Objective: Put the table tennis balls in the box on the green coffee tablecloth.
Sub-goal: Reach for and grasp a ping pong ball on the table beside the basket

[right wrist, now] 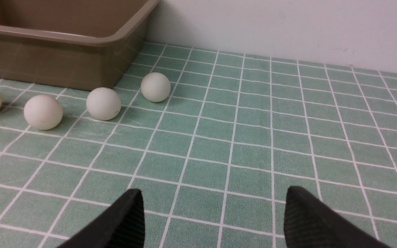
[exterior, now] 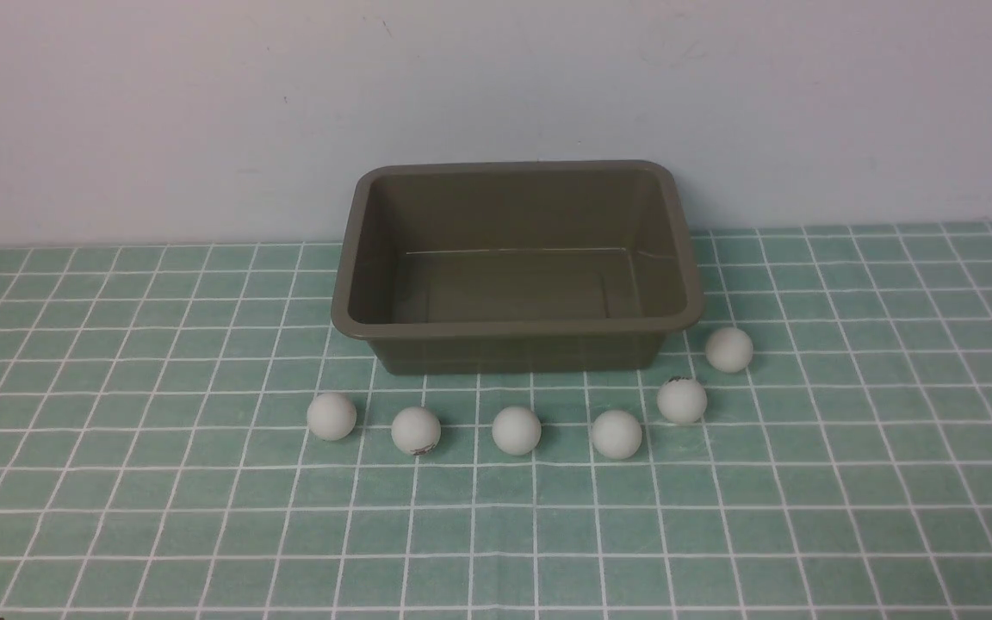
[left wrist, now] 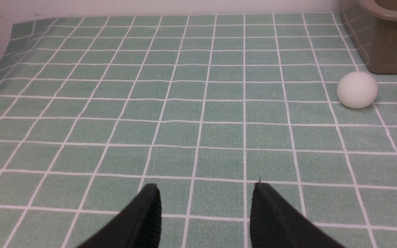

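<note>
Resting on the mint-green checked cloth (exterior: 117, 482), six white plastic balls (exterior: 517, 430) (two marked dark) line the near side of the olive-brown rectangular box (exterior: 513, 327); left gripper (left wrist: 205, 186) and right gripper (right wrist: 214, 190) stand spread.

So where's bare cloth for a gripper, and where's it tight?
Free: tablecloth left of the box and leftmost ball, right of the rightmost ball, and the wide strip robot-side of the table tennis balls. Tight: the gap between box front and ball row.

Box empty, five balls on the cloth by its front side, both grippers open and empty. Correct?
Not five: the front view shows six table tennis balls on the cloth. The box is empty; the left gripper and right gripper are open and empty.
</note>
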Tool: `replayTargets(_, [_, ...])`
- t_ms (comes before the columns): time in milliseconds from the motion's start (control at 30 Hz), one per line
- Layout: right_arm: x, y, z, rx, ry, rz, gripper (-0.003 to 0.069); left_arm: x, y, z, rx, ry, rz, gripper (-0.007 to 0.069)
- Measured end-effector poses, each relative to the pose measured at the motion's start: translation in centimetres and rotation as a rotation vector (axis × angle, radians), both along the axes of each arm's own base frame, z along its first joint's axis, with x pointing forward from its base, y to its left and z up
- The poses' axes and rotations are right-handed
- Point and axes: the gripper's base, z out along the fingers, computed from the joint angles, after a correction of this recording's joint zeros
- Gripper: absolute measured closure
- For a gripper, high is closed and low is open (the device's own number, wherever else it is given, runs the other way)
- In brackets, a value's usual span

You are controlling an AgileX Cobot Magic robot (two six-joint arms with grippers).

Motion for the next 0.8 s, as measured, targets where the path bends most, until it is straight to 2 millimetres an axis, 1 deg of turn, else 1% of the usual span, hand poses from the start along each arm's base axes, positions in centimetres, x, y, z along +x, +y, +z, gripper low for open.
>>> replayTargets(133, [0.0, 0.0, 0.1, 0.010, -0.004, 0.001, 0.0165, 0.0, 0.0, 0.0, 0.000, 0.000, 0.000, 0.0300])
replayTargets(233, [-0.1, 0.1, 1.3, 0.025, -0.036, 0.004, 0.0165, 0.0, 0.0, 0.0, 0.000, 0.000, 0.000, 0.0300])
replayTargets(300, [-0.3, 0.1, 2.5, 0.035, -0.074, 0.006, 0.0165, 0.0, 0.0, 0.0, 0.000, 0.000, 0.000, 0.0300])
replayTargets(333, [-0.6, 0.2, 4.1, 0.047, -0.120, 0.008, 0.0165, 0.0, 0.0, 0.0, 0.000, 0.000, 0.000, 0.0300])
replayTargets(367, [-0.6, 0.2, 4.1, 0.049, -0.120, 0.008, 0.0165, 0.0, 0.0, 0.0, 0.000, 0.000, 0.000, 0.0300])
replayTargets(467, [-1.4, 0.2, 7.2, 0.088, -0.213, 0.010, 0.0165, 0.0, 0.0, 0.0, 0.000, 0.000, 0.000, 0.0300])
replayTargets(533, [-2.5, 0.3, 9.9, 0.126, -0.293, 0.014, 0.0165, 0.0, 0.0, 0.0, 0.000, 0.000, 0.000, 0.0300])
replayTargets(567, [-2.8, 0.3, 10.7, 0.133, -0.308, 0.018, 0.0165, 0.0, 0.0, 0.0, 0.000, 0.000, 0.000, 0.0300])
replayTargets(600, [-2.8, 0.3, 10.7, 0.133, -0.308, 0.018, 0.0165, 0.0, 0.0, 0.0, 0.000, 0.000, 0.000, 0.0300])
replayTargets(633, [-3.4, 0.4, 11.7, 0.142, -0.326, 0.025, 0.0165, 0.0, 0.0, 0.0, 0.000, 0.000, 0.000, 0.0300])
replayTargets(667, [-3.8, 0.4, 12.3, 0.147, -0.325, 0.032, 0.0165, 0.0, 0.0, 0.0, 0.000, 0.000, 0.000, 0.0300])
replayTargets(800, [-4.8, 0.8, 13.3, 0.180, -0.287, 0.063, 0.0165, 0.0, 0.0, 0.0, 0.000, 0.000, 0.000, 0.0300])
